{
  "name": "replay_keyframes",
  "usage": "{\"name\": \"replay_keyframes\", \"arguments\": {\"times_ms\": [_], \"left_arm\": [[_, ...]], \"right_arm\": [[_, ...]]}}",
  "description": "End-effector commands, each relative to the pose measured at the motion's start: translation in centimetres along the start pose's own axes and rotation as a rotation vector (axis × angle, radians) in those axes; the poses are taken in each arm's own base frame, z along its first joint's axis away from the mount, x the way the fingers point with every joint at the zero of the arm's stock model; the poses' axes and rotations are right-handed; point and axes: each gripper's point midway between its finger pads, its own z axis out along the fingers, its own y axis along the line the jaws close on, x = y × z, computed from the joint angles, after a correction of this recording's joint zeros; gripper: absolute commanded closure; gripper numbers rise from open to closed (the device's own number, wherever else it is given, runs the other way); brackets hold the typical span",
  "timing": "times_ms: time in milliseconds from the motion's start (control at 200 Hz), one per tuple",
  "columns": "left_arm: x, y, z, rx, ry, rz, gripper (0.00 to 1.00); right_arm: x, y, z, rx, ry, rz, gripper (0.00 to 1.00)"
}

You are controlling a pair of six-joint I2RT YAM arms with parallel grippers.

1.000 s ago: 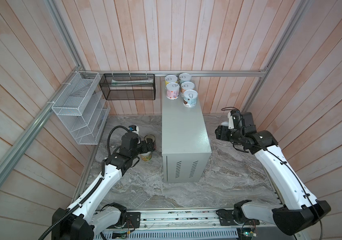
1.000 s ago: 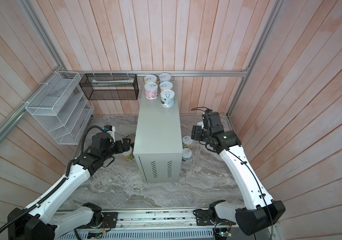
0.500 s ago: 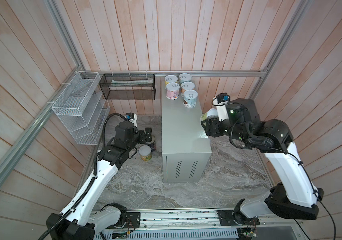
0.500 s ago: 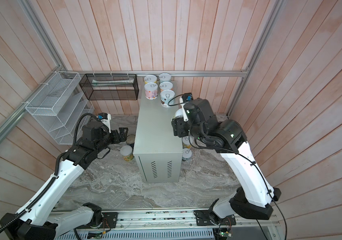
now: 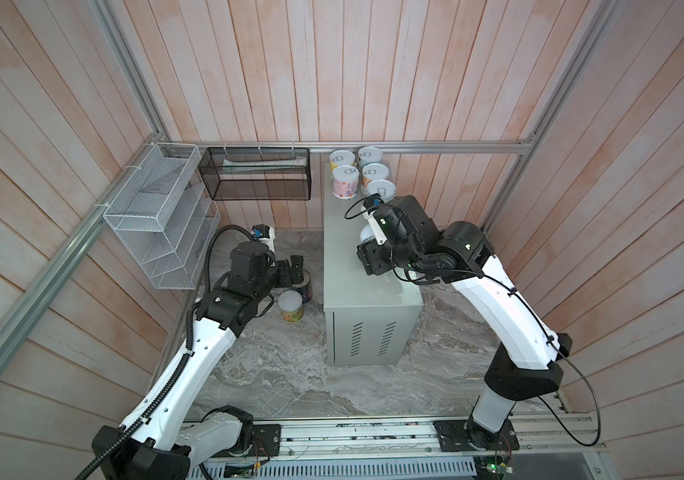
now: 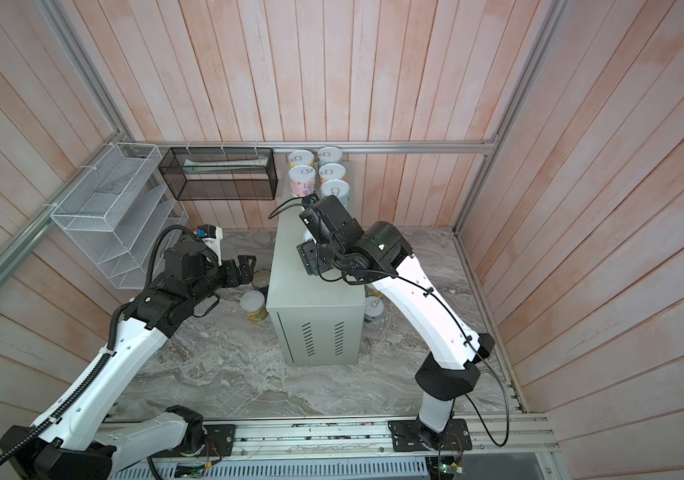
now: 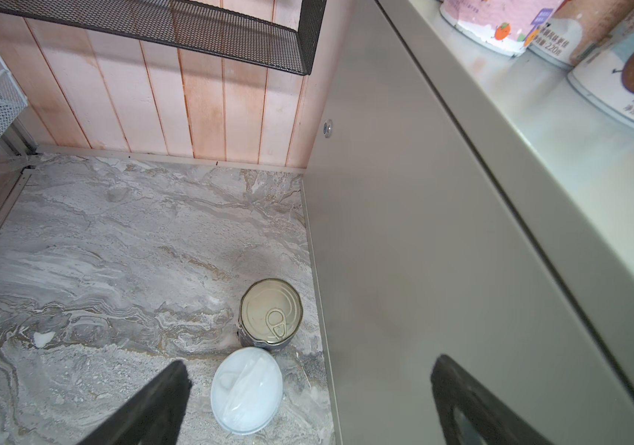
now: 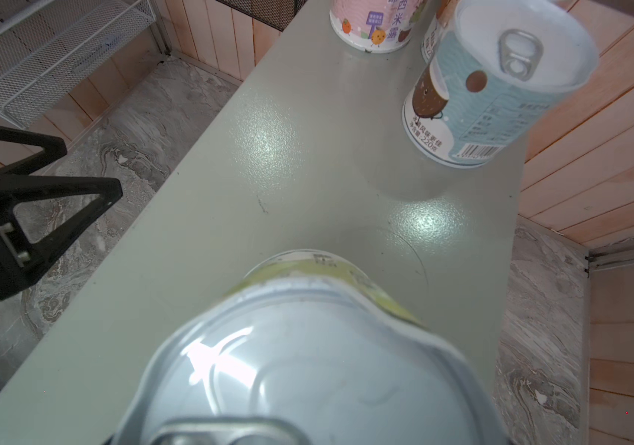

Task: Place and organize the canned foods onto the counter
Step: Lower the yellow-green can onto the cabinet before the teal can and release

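Observation:
The counter (image 5: pixel 342 245) is a tall pale grey-green box with vent slits on its near end. Several canned foods (image 5: pixel 345 179) stand grouped at its far end, among them a pale-blue one (image 8: pixel 488 96). My right gripper (image 5: pixel 367 246) hangs over the counter's middle, shut on a green-labelled can (image 8: pixel 307 362) whose silvery lid fills the right wrist view and hides the fingers. On the floor left of the counter stand a yellow-labelled can (image 5: pixel 291 306) and a dark tin (image 7: pixel 271 313). My left gripper (image 7: pixel 311 370) is open and empty, above these two.
A white wire rack (image 5: pixel 157 216) and a black mesh basket (image 5: pixel 257 174) hang on the walls at the left. More cans (image 6: pixel 374 309) stand on the marble floor (image 5: pixel 290 374) right of the counter. Wooden walls enclose the space on three sides.
My right arm has lifted the green-labelled can from the floor right of the counter to above the counter top. My left gripper has risen away from the two floor cans.

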Motion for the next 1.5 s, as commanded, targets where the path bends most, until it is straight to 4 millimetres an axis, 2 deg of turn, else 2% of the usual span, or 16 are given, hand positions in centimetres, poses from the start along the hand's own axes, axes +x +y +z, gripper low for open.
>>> {"name": "replay_keyframes", "arguments": {"times_ms": [0, 115, 230, 330, 435, 495, 670, 770, 885, 1100, 1255, 1405, 1495], "left_arm": [[-0.8, -0.1, -0.8, 0.005, -0.024, 0.019, 0.00], [-1.1, -0.1, -0.9, 0.006, -0.030, 0.022, 0.00], [-1.0, -0.1, -0.9, 0.008, -0.029, 0.027, 0.00], [-0.9, -0.1, -0.8, 0.006, -0.028, 0.028, 0.00], [-0.8, -0.2, -0.7, 0.014, -0.030, 0.029, 0.00], [-0.9, -0.3, -0.7, 0.018, -0.031, 0.028, 0.00], [-0.9, -0.6, -0.4, 0.035, -0.027, 0.029, 0.00], [-1.2, -0.9, -0.5, 0.046, -0.033, 0.033, 0.00], [-2.1, -1.7, -1.2, 0.066, -0.058, 0.051, 0.00], [-4.1, -6.1, -4.0, 0.105, -0.136, 0.159, 0.00], [-4.3, -9.1, -5.6, 0.145, -0.156, 0.232, 0.00], [-4.2, -10.2, -6.9, 0.156, -0.163, 0.270, 0.00], [-4.1, -11.8, -7.4, 0.200, -0.161, 0.288, 0.00]], "right_arm": [[-1.7, 0.0, 0.3, -0.030, -0.045, 0.007, 1.00], [-1.5, -0.2, 1.7, -0.032, -0.025, 0.013, 1.00], [-2.0, -0.2, 2.2, -0.049, -0.037, 0.025, 1.00], [-2.4, -0.2, 2.6, -0.057, -0.041, 0.028, 0.69], [-2.5, -0.2, 3.2, -0.069, -0.033, 0.029, 0.24], [-2.7, -0.1, 3.4, -0.073, -0.034, 0.029, 0.16], [-3.4, -0.6, 3.6, -0.072, -0.054, 0.043, 0.13], [-4.0, -0.9, 2.9, -0.073, -0.082, 0.053, 0.09], [-5.5, -1.1, 1.0, -0.094, -0.149, 0.075, 0.07], [-7.2, -1.6, -3.2, -0.155, -0.258, 0.114, 0.05], [-6.8, -3.7, -5.3, -0.109, -0.308, 0.150, 0.05], [-5.5, -6.0, -6.9, -0.090, -0.356, 0.215, 0.07], [-4.7, -7.3, -7.6, -0.082, -0.380, 0.252, 0.07]]}}
